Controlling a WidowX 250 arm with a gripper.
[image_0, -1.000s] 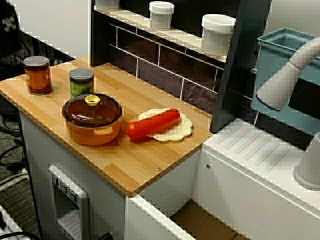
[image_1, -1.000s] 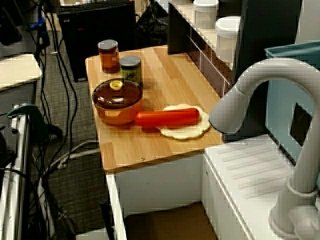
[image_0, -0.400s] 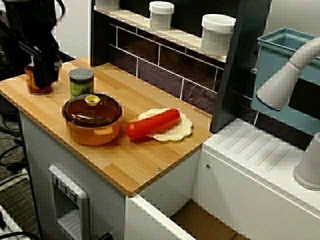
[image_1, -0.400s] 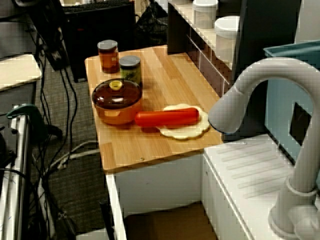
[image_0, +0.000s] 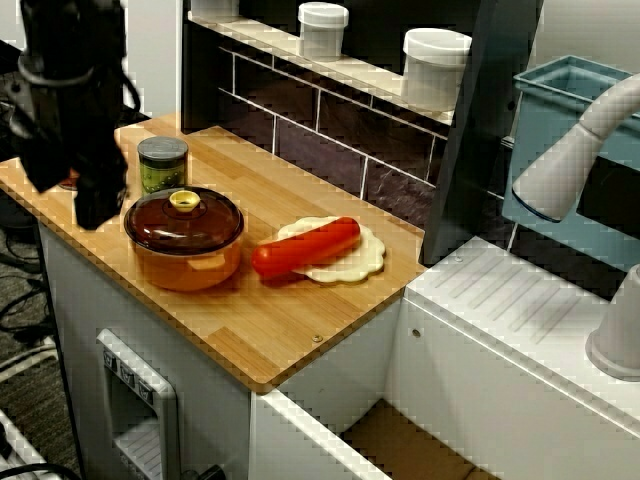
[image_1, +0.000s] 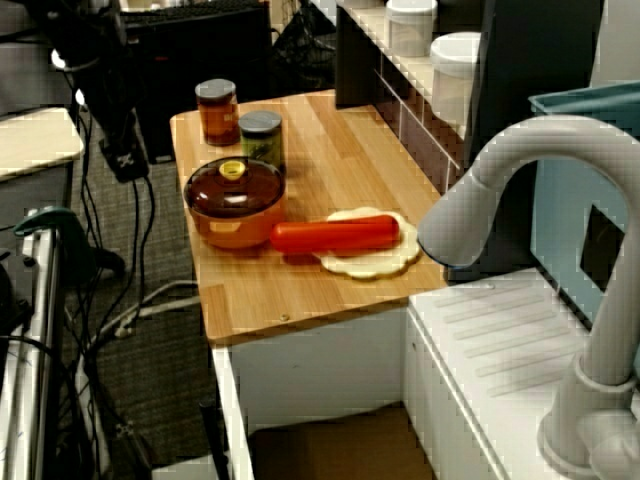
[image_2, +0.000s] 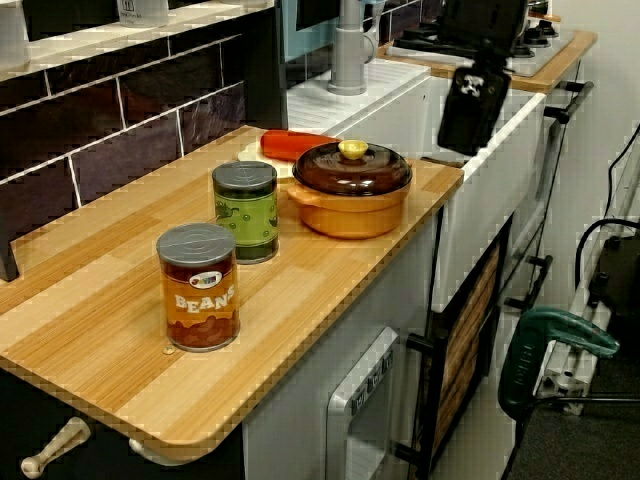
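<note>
The gripper (image_0: 92, 200) points down, nine o'clock from the orange pot (image_0: 185, 245); it touches nothing. It is not clamped.

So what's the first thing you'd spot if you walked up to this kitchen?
Probably the orange pot with its dark lid and yellow knob, sitting in the middle of the wooden counter. Right beside it, a bright red sausage lies across a pale round flatbread. The big black end effector also catches the eye, hanging in the air by the counter's edge, close to the pot.
</note>
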